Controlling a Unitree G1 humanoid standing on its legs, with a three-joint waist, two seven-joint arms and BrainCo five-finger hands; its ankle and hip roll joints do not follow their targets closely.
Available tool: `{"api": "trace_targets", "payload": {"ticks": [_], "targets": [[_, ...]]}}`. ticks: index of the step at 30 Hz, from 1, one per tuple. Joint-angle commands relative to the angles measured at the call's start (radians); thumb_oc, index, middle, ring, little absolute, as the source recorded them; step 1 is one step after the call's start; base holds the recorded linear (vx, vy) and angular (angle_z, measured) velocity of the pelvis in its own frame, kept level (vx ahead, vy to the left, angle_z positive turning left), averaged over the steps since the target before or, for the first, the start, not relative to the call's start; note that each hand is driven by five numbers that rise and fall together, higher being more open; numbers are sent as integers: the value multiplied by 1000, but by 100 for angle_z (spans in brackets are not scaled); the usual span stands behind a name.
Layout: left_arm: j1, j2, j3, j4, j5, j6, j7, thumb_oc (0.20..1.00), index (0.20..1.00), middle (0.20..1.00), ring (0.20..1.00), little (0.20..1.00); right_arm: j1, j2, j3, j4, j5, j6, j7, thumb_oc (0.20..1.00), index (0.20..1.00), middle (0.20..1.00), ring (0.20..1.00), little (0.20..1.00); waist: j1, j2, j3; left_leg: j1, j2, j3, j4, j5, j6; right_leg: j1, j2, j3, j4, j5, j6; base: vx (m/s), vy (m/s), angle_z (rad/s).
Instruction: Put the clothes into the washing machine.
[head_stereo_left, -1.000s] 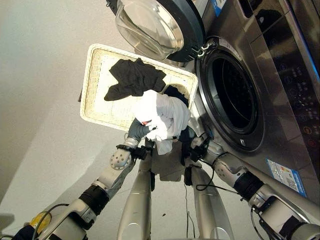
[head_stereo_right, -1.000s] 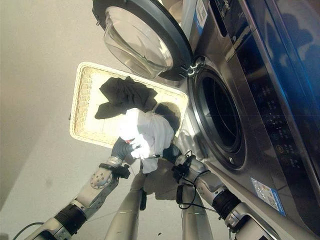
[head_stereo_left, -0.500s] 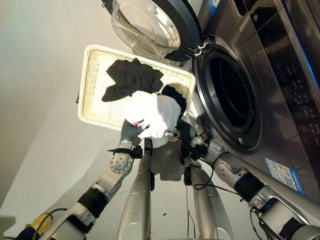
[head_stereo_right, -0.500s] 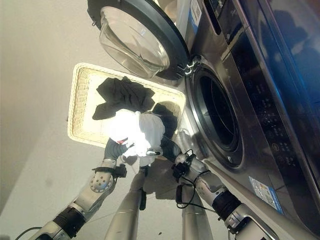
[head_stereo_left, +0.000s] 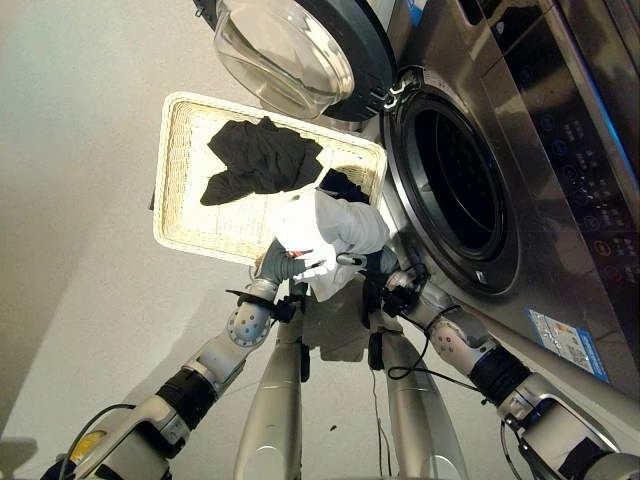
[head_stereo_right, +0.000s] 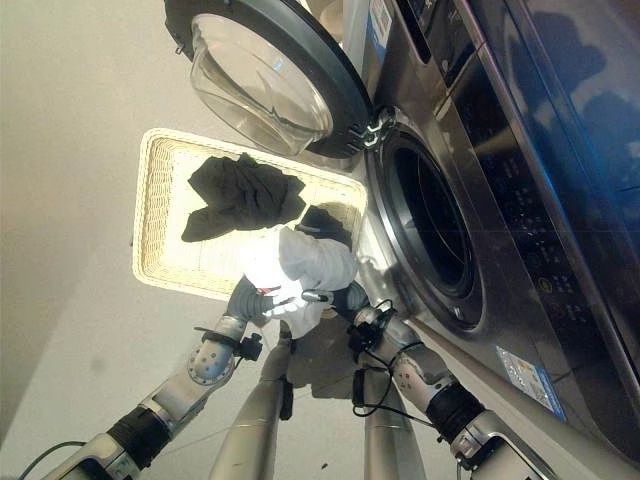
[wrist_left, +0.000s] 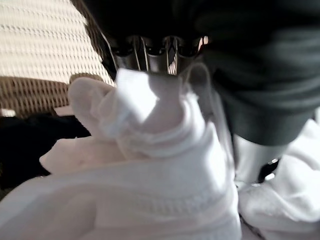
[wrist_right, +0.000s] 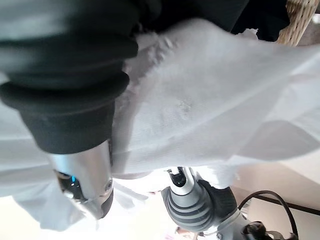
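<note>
The washing machine (head_stereo_left: 540, 170) takes up the right side of the head views, a grey-fronted unit with its round drum opening (head_stereo_left: 455, 180) dark and facing the robot. Its door (head_stereo_left: 300, 50) — a dark ring around a clear glass bowl — is swung wide open and hangs over the far end of the basket.

On the pale floor (head_stereo_left: 80, 200) just beside the machine sits a flat, cream wicker laundry basket (head_stereo_left: 185, 215). A black garment (head_stereo_left: 258, 160) lies spread in its middle, and a second dark piece (head_stereo_left: 342, 185) is bunched in the corner nearest the machine, partly hidden by the white cloth.

The white garment (head_stereo_left: 325, 228) is bundled up and held off the floor between both hands, over the near edge of the basket and just beside the lower rim of the drum opening, outside the drum.

The left hand (head_stereo_left: 283, 265) is under the bundle on the basket side; in its own wrist view its fingers (wrist_left: 150, 52) are curled into a gathered fold of the white cloth, pinching it. The right hand (head_stereo_left: 375, 262) is on the machine side of the bundle — the cloth drapes over it in its wrist view, and a silver digit (wrist_right: 85, 182) shows below the dark cover, but whether its fingers are clamped on the cloth I cannot tell.
</note>
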Motion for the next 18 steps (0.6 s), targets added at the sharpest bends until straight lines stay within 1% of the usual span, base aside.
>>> {"api": "trace_targets", "payload": {"ticks": [1,5,8,9,10,11,12,15,18], "targets": [[-14,-27,-52,-56,88,-4,-51,200,200,200,200,200,-21,25,19,-94,62,-24,27,1000,1000,1000,1000,1000,-54,9,-19,6,-88,27,41,-53,46,79,-28,-47,-288,239,79,6,19,-3],[-41,-16,-91,-46,123,20,-78,200,200,200,200,200,-28,27,44,-96,61,-8,32,1000,1000,1000,1000,1000,-59,5,-19,11,-83,33,37,-53,45,81,-25,-43,-287,238,80,5,11,-3],[-57,-8,-110,-48,124,14,-98,200,200,200,200,200,-30,24,57,-93,66,5,39,1000,1000,1000,1000,1000,-62,3,-19,11,-82,35,38,-53,44,79,-23,-39,-288,240,80,0,0,0],[-65,-2,-120,-50,117,10,-123,200,200,200,200,200,-29,22,66,-89,67,6,48,1000,1000,1000,1000,1000,-64,1,-19,12,-81,35,37,-54,44,80,-21,-36,-290,242,80,0,0,0],[-71,1,-129,-56,117,10,-140,200,200,200,200,200,-27,19,70,-88,81,12,57,482,482,482,482,482,-65,0,-19,14,-80,36,35,-53,43,81,-21,-35,-293,244,81,0,0,0],[-71,1,-131,-56,118,11,-146,200,200,200,200,200,-26,18,70,-89,85,13,58,382,382,382,382,382,-65,0,-19,14,-80,35,34,-53,44,81,-20,-34,-294,245,81,0,0,0],[-75,3,-137,-59,113,14,-156,200,200,200,200,200,-25,20,71,-90,85,15,58,200,200,200,200,200,-66,-1,-19,15,-80,36,31,-52,44,81,-20,-34,-296,246,81,0,0,0],[-85,5,-148,-64,101,26,-169,200,200,200,200,200,-22,22,81,-88,85,12,66,200,200,200,200,200,-67,-4,-19,12,-79,37,30,-50,43,79,-18,-34,-296,248,81,0,-16,-2],[-89,5,-157,-55,100,34,-144,200,200,200,200,200,-19,26,89,-79,89,11,68,200,200,200,200,200,-69,-5,-19,12,-78,38,26,-48,42,78,-17,-33,-297,249,81,0,0,0]]}}
